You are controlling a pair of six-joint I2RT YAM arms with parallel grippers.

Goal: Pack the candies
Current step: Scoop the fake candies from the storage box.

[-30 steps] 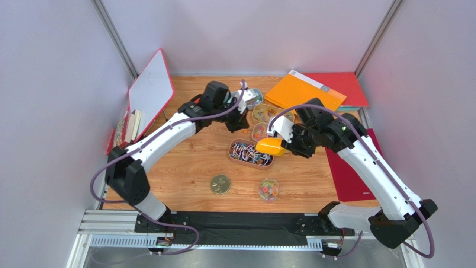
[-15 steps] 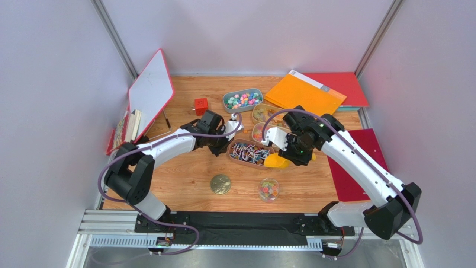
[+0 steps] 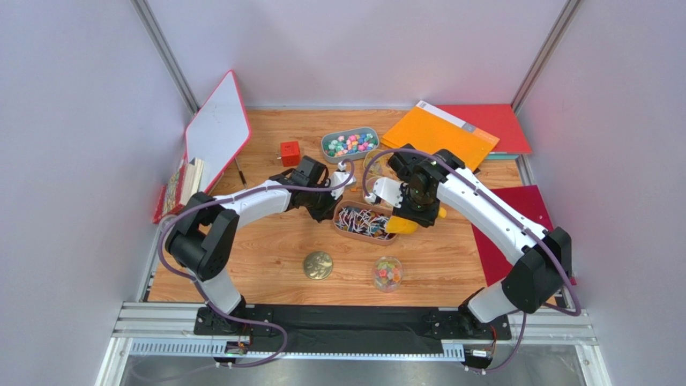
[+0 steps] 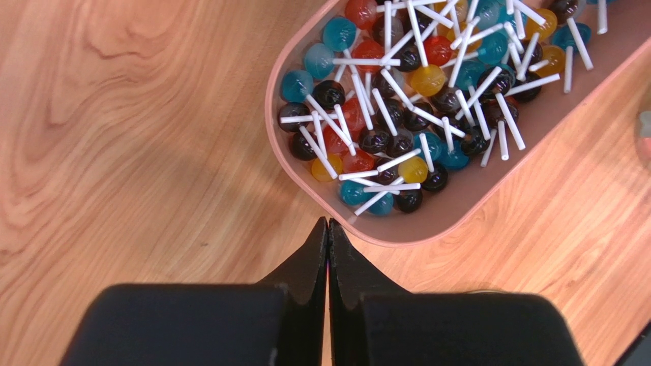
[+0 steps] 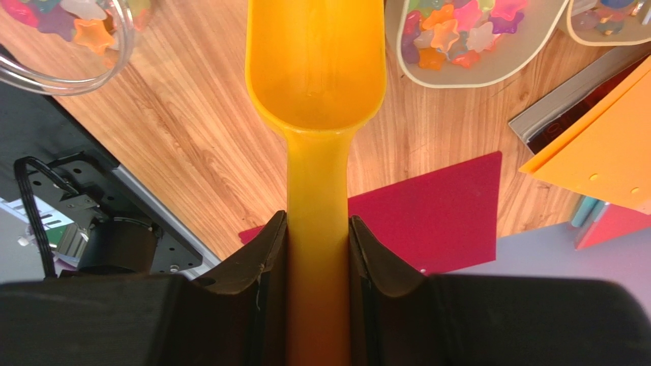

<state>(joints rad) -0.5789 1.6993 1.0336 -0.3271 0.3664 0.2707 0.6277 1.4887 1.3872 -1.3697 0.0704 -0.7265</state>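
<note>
Scoop (image 5: 315, 61) is clamped in my right gripper (image 5: 317, 225), left gripper (image 4: 328, 229) closed empty, so I would dig shallow under the lollipops (image 4: 378, 141).

One scoop (image 5: 315, 61), one gold lid (image 3: 317, 265), one red cube (image 3: 289, 153), one jar (image 3: 387, 273), many candies (image 3: 349, 145)

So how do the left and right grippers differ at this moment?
The left gripper is shut on nothing; the right gripper clamps the handle of a yellow scoop. The left gripper points at the rim of the pink lollipop tray; the right gripper's scoop hangs empty over the wooden table. Both have black fingers.
</note>
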